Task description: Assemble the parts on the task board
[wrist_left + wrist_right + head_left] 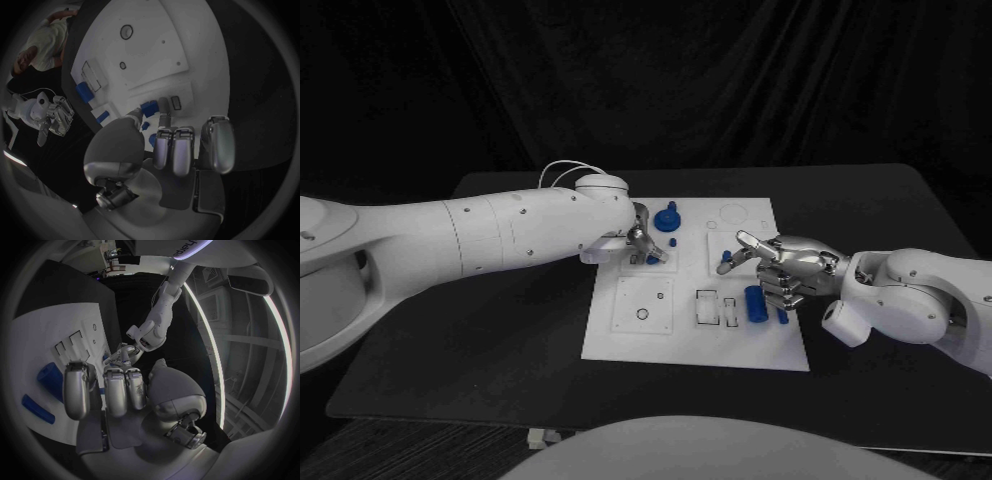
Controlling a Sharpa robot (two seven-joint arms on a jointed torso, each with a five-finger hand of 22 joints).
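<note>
- Both arms work over the task board (625, 340) on the black tabletop (877, 200) as I run the rig remotely.
- My left robot hand (640, 240) hovers over the board's far left part, fingertips (164, 107) extended above small blue parts (149, 107); I cannot tell whether it has one pinched.
- My right robot hand (788, 268) hovers over the board's right side with fingers curled inward; a small blue piece (726, 261) sits on the board well below its fingertips, not held.
- A blue cylinder (756, 303) lies loose on the board right under the right robot hand.
- A blue knob-shaped part (668, 215) stands just beyond the left robot hand, apparently seated.
- The rectangular slots (718, 308) and the round hole (642, 314), on the near side of both hands, look unfilled.
- My judgement: assembly is partway, with at least one part placed and several sockets and a loose part left.
</note>
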